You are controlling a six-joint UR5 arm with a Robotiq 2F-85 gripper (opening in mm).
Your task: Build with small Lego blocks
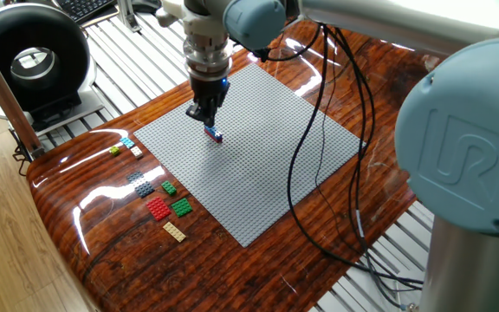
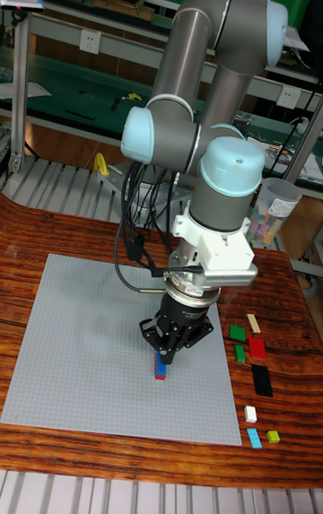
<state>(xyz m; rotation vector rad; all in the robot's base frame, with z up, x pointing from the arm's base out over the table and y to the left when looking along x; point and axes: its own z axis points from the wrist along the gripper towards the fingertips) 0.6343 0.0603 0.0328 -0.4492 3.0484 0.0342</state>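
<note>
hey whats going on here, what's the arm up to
A UR5 arm is building with small Lego blocks on a grey baseplate. Its gripper hangs just above a little red-and-blue stack on the plate; the fingers are closed, but whether they touch it is not clear. Spare bricks in red, green, dark grey and tan lie loose on the wooden table beside the plate.

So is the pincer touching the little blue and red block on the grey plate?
Cannot tell. In the fixed view the pincer hangs just above the blue and red block, maybe a sliver apart. In the tall view its tips overlap the block.
</note>
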